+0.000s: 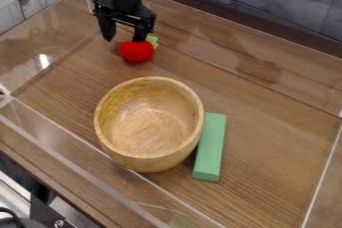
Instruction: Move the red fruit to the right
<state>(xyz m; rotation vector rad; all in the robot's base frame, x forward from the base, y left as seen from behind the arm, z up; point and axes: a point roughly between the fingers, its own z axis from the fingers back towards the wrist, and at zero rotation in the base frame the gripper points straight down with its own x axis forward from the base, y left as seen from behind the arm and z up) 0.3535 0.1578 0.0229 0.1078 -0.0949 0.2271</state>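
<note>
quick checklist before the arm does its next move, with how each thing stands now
1. Claw open: ok, its two fingers are spread apart
2. Red fruit in view: ok, it lies on the table beside the claw
3. Fruit gripped between the fingers: not ok, it shows beyond them, not clamped
4. Claw touching the fruit: cannot tell, they look very close from this one view
5. Bowl out from between claw and fruit: ok, it sits nearer the camera
6. Green block away from the fruit: ok, it lies beside the bowl

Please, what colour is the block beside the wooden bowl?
Green; it shows best in the camera view.
</note>
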